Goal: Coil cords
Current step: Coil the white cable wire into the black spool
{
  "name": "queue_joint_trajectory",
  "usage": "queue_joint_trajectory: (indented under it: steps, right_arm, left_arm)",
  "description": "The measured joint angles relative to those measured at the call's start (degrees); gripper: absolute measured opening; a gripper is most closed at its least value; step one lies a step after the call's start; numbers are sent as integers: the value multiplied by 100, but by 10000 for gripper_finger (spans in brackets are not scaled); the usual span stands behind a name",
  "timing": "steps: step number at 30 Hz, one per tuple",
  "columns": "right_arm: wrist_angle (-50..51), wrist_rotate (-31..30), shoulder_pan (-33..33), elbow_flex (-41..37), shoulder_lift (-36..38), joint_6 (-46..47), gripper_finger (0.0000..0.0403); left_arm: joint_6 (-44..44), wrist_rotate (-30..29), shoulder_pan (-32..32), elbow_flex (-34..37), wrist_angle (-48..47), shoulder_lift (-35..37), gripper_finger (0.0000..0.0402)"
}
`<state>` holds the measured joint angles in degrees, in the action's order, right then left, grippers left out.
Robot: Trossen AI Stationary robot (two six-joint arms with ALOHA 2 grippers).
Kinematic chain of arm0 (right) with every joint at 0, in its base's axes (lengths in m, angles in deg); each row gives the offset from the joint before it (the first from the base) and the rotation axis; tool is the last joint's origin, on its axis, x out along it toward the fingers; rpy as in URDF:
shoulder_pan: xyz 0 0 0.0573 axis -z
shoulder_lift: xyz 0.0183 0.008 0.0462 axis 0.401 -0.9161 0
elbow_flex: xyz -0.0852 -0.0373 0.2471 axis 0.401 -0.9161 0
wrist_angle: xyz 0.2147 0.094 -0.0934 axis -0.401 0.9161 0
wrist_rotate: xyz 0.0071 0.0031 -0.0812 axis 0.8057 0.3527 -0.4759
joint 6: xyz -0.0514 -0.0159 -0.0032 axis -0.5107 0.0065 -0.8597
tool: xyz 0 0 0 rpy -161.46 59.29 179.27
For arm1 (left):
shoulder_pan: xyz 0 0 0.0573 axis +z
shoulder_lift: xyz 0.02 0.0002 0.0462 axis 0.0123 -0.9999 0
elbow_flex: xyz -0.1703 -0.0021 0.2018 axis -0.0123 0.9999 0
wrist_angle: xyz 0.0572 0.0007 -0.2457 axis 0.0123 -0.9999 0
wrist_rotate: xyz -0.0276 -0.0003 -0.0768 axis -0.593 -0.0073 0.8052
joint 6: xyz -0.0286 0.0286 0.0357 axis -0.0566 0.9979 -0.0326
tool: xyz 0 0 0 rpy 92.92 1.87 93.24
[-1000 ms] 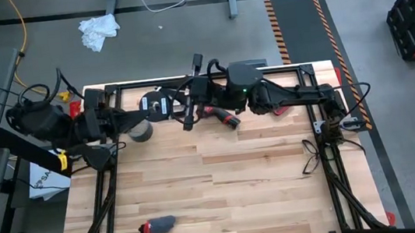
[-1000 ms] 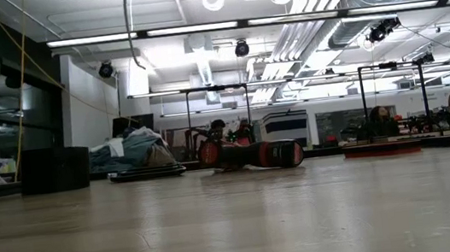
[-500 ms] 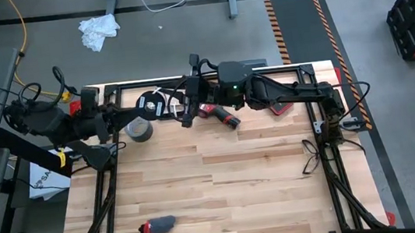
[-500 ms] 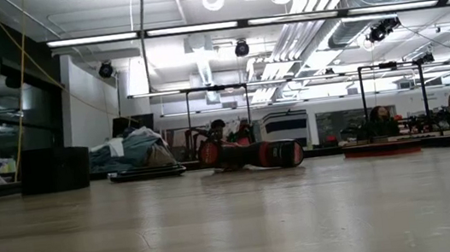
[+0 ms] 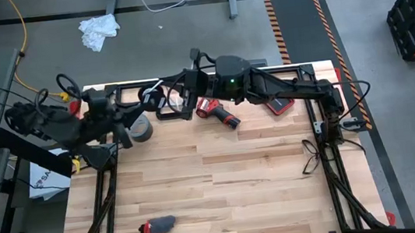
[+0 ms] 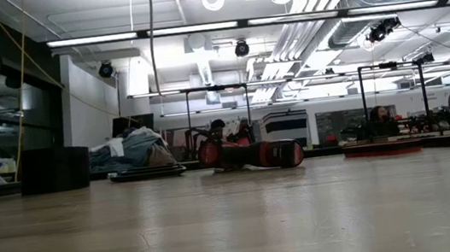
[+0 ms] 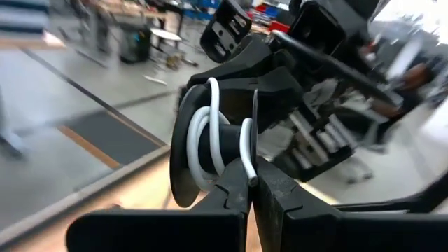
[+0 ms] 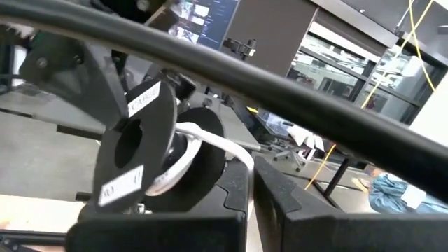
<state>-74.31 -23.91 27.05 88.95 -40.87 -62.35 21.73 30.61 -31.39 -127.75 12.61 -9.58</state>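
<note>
White cable [image 7: 210, 133] is wound in a few loops around a black spool [image 7: 187, 157], and in the high view we find that pair in the upper middle of the frame, at the table's [image 5: 223, 185] far edge, held up between the two arms. The left gripper [image 7: 250, 183] has its fingers pressed together on the rim of the spool; the right gripper [image 8: 250, 183] looks likewise closed, its fingers meeting on the cable where it leaves the hub. We judge the winding to be well under way, with both arms sharing the work. The next move, we think, calls for turning another loop onto the hub while keeping the strand taut enough not to slip off the flange. How much cable is left loose we cannot tell: the arms cover it from above, and in the low view only a thin line hanging at the top shows.
</note>
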Motion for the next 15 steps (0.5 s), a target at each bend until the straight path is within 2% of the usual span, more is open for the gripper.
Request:
queue_joint_trajectory:
  steps: [15]
  right_arm:
    - [28, 4, 94, 2, 86, 62, 0]
  left_arm:
    - [1915, -894, 273, -2, 19, -225, 1]
